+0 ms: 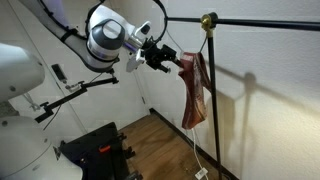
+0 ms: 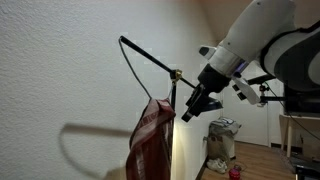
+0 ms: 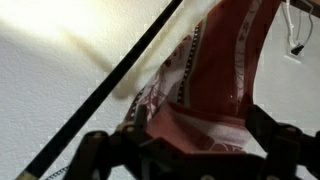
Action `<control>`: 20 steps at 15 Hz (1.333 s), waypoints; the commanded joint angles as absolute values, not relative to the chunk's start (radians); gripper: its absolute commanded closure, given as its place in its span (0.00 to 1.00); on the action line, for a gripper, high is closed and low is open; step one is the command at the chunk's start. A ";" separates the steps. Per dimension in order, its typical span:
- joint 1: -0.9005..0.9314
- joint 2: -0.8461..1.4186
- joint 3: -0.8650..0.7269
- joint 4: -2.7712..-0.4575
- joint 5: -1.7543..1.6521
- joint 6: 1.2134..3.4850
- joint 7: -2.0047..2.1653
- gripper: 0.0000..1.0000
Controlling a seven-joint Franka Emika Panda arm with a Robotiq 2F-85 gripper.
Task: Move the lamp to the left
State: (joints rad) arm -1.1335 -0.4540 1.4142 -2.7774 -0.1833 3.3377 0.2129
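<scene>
Judging by the thin upright pole point(image 1: 212, 100), the brass knuckle point(image 1: 208, 20) at its top, the black boom arm point(image 1: 270, 22) running off it and the cord point(image 1: 195, 150) trailing to the floor, the lamp is a slim floor lamp standing close to the white wall point(image 2: 60, 90). No shade or bulb is in view. A red patterned cloth point(image 1: 193, 95) hangs by a cord from the boom arm's short end down alongside the pole.

The tool point(image 1: 168, 60) is up at the cloth's top edge, just below the knuckle. In the wrist view its jaws stand spread wide, with the cloth's bunched fold point(image 3: 215, 70) lying between them and nothing clamped.

The lamp looks light and top-heavy, and its long thin pole would probably flex and sway. Pushing high up would likely tip it rather than slide it. The cloth is soft and loose, so gripping it would only drag fabric off the boom arm. The better hold is the bare metal pole itself, taken firmly below the knuckle. The smooth round tube may twist in the jaws, so the move should be slow. The boom arm adds leverage and the cord could snag.
</scene>
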 commanded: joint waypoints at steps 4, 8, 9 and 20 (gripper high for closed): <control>-1.087 -0.620 1.496 -2.780 -0.159 3.359 0.347 0.00; -0.979 -0.700 1.435 -2.772 -0.104 3.399 0.482 0.00; -0.930 -0.745 1.404 -2.793 -0.068 3.408 0.513 0.00; -0.722 -1.144 1.262 -2.776 0.633 3.278 0.397 0.00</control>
